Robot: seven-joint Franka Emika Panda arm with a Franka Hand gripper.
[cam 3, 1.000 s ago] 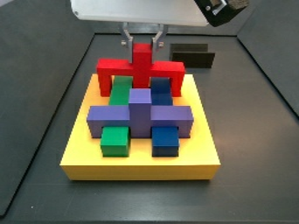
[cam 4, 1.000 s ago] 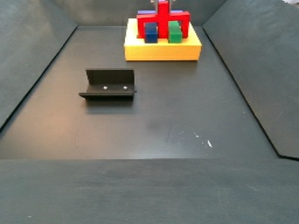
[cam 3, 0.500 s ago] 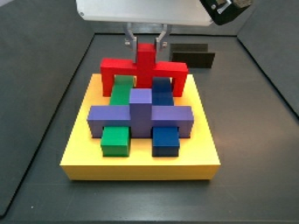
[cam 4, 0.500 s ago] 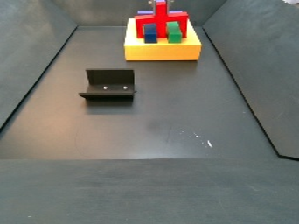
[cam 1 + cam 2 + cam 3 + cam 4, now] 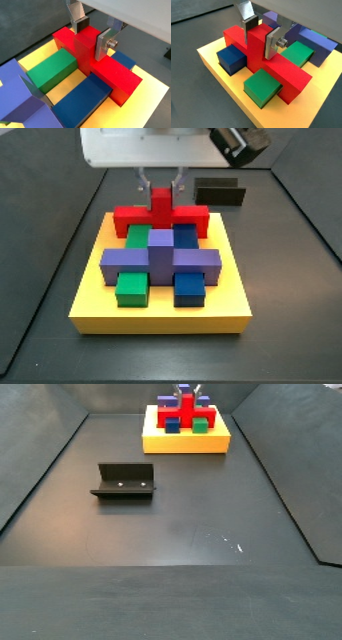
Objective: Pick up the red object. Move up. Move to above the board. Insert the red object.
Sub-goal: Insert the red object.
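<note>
The red object (image 5: 160, 216) stands upright at the far part of the yellow board (image 5: 160, 316), its crossbar low over the slab and its stem pointing up. My gripper (image 5: 162, 190) is above it, its silver fingers on either side of the stem, shut on it. Both wrist views show the fingers clamping the stem (image 5: 85, 47) (image 5: 256, 50), with the gripper (image 5: 91, 42) (image 5: 260, 44) over the crossbar (image 5: 113, 77) (image 5: 281, 75). Green (image 5: 53, 67) and blue (image 5: 83, 97) blocks sit beside the crossbar. In a side view the board (image 5: 187, 442) and red object (image 5: 171, 421) are far away.
A purple cross-shaped block (image 5: 160, 258) lies on the board's middle, with a green block (image 5: 131, 288) and a blue block (image 5: 190, 288) nearer. The dark fixture (image 5: 123, 480) stands on the grey floor, also showing behind the board (image 5: 221, 192). Dark walls ring the floor.
My gripper has come down with the red object: the crossbar, earlier raised above the board's blocks, now sits low among them.
</note>
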